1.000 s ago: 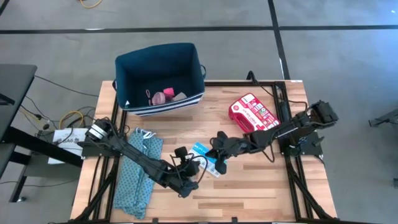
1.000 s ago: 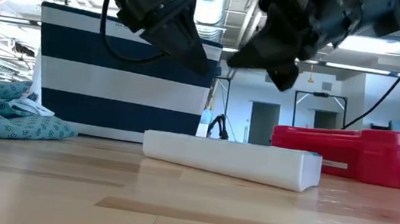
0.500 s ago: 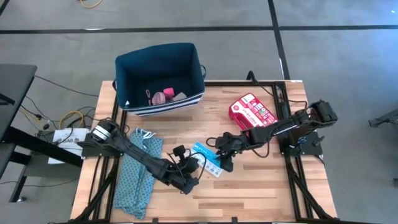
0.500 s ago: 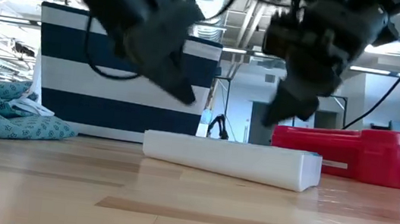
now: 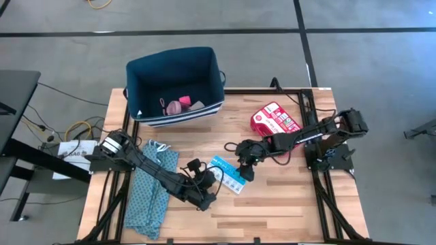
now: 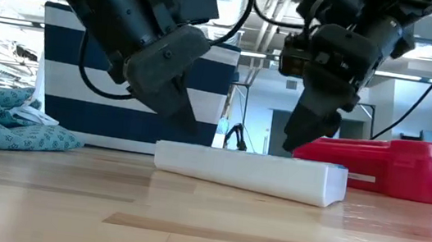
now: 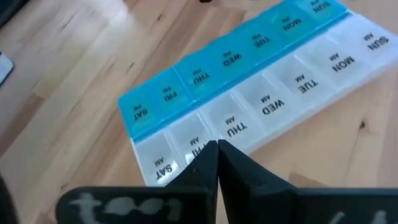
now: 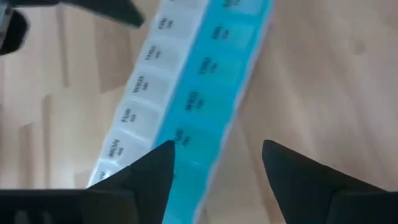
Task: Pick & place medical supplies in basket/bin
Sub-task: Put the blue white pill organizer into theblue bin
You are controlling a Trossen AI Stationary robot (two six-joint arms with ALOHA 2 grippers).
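Note:
The blue-and-white pill organizer point(image 5: 228, 174) lies flat on the wooden table, lids up. My left gripper point(image 7: 217, 149) is shut, with its tips low over the white row near the SAT end point(image 7: 163, 168). My right gripper point(image 8: 217, 155) is open and points down over the organizer's blue row point(image 8: 199, 93), one finger at the seam between the rows and one past the blue edge. The red first-aid case point(image 5: 276, 122) lies at the far right. The navy bin point(image 5: 175, 82) stands at the far edge and holds pink items point(image 5: 178, 105). My left gripper's shut fingertips point(image 6: 186, 126) slant down from the table's near left, close above the organizer's white row near its SAT end. I cannot tell whether they touch it. My right gripper's open fingers stand just above the organizer, and I cannot tell whether they touch it either.
A teal patterned cloth point(image 5: 150, 190) lies crumpled along the table's left side, under my left arm. The bin's striped wall point(image 6: 121, 85) rises behind the organizer in the low view. Bare wood shows along the near edge point(image 5: 272, 218).
Both grippers have come down toward the pill organizer. My right gripper has tipped from slanting to pointing steeply down over it. My left gripper has sunk to just above its far-left end. The organizer has stayed where it was.

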